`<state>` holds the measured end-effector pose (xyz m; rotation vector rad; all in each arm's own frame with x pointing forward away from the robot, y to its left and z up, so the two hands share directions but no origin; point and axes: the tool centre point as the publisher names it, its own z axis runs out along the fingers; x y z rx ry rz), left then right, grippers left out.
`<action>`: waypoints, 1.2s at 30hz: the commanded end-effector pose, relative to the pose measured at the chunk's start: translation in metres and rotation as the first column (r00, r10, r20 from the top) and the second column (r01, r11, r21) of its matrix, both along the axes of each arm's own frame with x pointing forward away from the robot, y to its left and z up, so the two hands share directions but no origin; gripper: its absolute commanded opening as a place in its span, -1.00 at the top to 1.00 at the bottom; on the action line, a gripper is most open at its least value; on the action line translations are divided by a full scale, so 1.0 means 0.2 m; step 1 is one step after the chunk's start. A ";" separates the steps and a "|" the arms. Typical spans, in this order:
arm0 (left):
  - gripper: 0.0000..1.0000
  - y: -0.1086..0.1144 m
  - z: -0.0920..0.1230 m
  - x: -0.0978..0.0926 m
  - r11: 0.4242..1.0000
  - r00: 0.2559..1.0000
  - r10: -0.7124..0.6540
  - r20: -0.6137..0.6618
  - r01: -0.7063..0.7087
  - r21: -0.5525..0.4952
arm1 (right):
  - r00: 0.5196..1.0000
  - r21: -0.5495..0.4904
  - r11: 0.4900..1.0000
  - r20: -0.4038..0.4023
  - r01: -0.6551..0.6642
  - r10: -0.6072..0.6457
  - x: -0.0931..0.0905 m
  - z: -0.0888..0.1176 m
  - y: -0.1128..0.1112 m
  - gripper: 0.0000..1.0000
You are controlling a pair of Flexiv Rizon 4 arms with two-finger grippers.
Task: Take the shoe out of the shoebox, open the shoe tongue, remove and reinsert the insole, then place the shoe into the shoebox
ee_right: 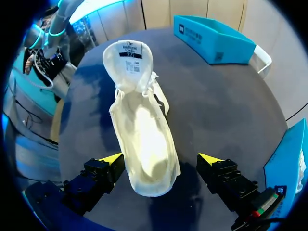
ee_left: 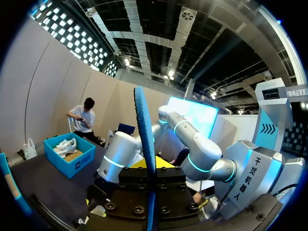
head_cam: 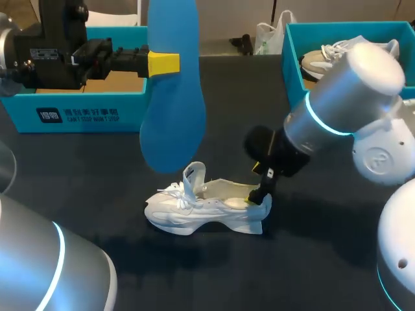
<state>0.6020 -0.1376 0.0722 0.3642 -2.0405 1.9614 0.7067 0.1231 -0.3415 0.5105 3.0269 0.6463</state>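
A white shoe (head_cam: 204, 208) lies on the black table with its tongue (ee_right: 129, 60) pulled up and the inside bare. My left gripper (head_cam: 162, 63) is shut on a blue insole (head_cam: 172, 84), held high above the table between the left shoebox and the shoe. In the left wrist view the insole (ee_left: 144, 139) stands edge-on between the fingers. My right gripper (head_cam: 262, 192) is low at the shoe's heel. In the right wrist view it (ee_right: 161, 161) is open, with one yellow tip on each side of the heel (ee_right: 151, 178) and a gap at the right tip.
A teal shoebox (head_cam: 84, 97) stands at the back left, behind the left gripper. A second teal box (head_cam: 295, 55) at the back right holds another shoe (head_cam: 321, 61). The left box (ee_right: 214, 41) also shows beyond the shoe's toe in the right wrist view.
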 end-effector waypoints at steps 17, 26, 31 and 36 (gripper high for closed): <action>1.00 0.00 0.00 0.01 1.000 1.000 -0.003 0.000 0.003 0.003 | 0.998 -0.243 0.968 -0.042 -0.060 0.051 0.01 0.03 0.10 -1.00; 1.00 0.00 0.00 0.01 1.000 1.000 -0.003 0.000 0.003 0.003 | 0.994 -0.268 0.958 -0.051 -0.103 0.093 0.12 0.07 0.15 -1.00; 1.00 0.00 0.00 0.01 1.000 1.000 -0.003 0.000 0.003 0.003 | 0.993 -0.279 0.953 -0.049 -0.115 0.105 0.19 0.07 0.18 -1.00; 1.00 0.00 0.00 0.01 1.000 1.000 -0.003 0.000 0.003 0.003 | 0.994 -0.271 0.956 -0.055 -0.110 0.099 0.21 0.02 0.17 -1.00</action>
